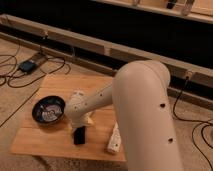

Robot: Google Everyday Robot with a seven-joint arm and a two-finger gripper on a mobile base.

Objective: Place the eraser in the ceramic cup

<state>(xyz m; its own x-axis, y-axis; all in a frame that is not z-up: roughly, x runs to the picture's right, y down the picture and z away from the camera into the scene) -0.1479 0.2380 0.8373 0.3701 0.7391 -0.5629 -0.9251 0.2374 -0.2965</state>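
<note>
My cream-white arm reaches down over the wooden table [35,142]. The gripper [79,129] is at the arm's end near the table's front middle, largely hidden by the wrist. A small black block, the eraser [78,137], stands right under the gripper, at or just above the table top. I cannot tell whether it is held. The ceramic cup [77,94] is out of sight, hidden behind the arm.
A wide dark bowl [48,110] with a patterned inside sits at the table's left. A white bottle lies near the front right edge. Cables and a dark box [27,65] lie on the floor behind.
</note>
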